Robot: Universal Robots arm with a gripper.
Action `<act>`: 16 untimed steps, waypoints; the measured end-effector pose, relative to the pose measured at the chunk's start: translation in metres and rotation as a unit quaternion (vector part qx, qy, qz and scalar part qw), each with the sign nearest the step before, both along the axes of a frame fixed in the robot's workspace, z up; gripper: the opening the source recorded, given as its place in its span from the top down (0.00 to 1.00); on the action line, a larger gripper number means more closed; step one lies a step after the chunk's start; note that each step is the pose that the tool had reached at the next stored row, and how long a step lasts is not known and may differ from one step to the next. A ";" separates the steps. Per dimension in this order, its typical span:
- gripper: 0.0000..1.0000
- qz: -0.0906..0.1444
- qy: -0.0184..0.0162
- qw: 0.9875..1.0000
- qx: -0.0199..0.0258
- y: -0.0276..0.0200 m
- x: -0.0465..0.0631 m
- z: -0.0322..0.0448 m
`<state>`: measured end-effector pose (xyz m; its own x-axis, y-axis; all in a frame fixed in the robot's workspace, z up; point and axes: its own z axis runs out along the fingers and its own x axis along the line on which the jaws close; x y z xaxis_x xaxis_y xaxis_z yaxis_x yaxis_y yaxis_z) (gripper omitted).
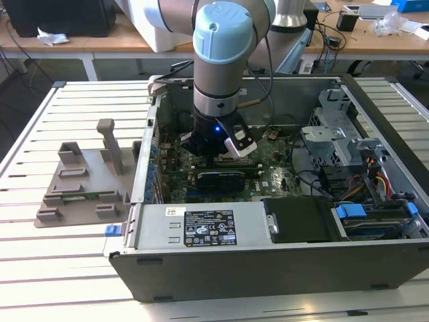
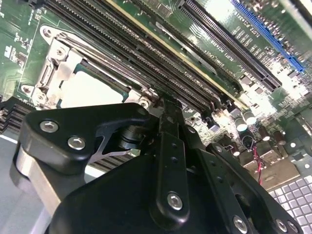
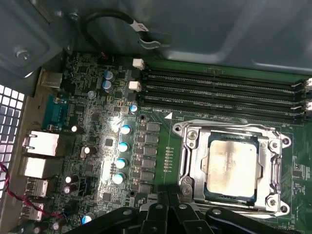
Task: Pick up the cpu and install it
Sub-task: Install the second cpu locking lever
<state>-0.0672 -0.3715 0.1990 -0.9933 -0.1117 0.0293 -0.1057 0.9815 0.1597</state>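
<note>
Arm: I see it reaching down into the open PC case (image 1: 268, 265), wrist low over the motherboard (image 1: 265, 181) near the case's middle, ext view.
Gripper: black linkage of the gripper (image 2: 165, 114) sits just above the board in the second wrist view; its tip is close beside the socket frame (image 2: 53, 73). Also at frame edge in the first wrist view (image 3: 168, 204).
Jaws: look drawn together in the second wrist view, nothing seen between them; can't be fully sure as the tips are partly hidden behind the linkage.
CPU: the cpu (image 3: 230, 168) lies flat inside the socket, silvery top up, metal frame (image 3: 187, 161) around it on all sides. Pale patch of it also shows in the second wrist view (image 2: 90, 90). Not touching the gripper as far as I can see.
RAM slots: long black rows (image 3: 219, 90) run beside the socket, between it and the case wall.
Caps: blue-topped capacitors (image 3: 122, 146) in a column on the socket's other side.
Holder: grey plastic holder (image 1: 84, 184) on the slatted table (image 1: 40, 268), outside the case, at the ext view's left, well apart from the arm.
Graphics card: black card (image 1: 221, 180) under the wrist, ext view.
</note>
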 end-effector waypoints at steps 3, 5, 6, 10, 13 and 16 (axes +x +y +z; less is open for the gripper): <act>0.89 0.000 0.000 1.000 0.001 0.0001 0.000 0.0027; 0.89 0.000 0.000 1.000 0.000 -0.0001 0.000 0.0054; 0.89 0.000 0.000 1.000 0.000 -0.0001 0.000 0.0055; 0.89 0.000 0.000 1.000 -0.002 0.0027 0.010 0.0084; 0.89 0.000 0.001 1.000 -0.007 0.0120 0.027 0.0084; 0.89 0.000 0.003 1.000 -0.018 0.0169 0.041 0.0083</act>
<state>-0.0257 -0.3547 0.2073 -0.9931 -0.1111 0.0384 -0.1055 0.9865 0.1255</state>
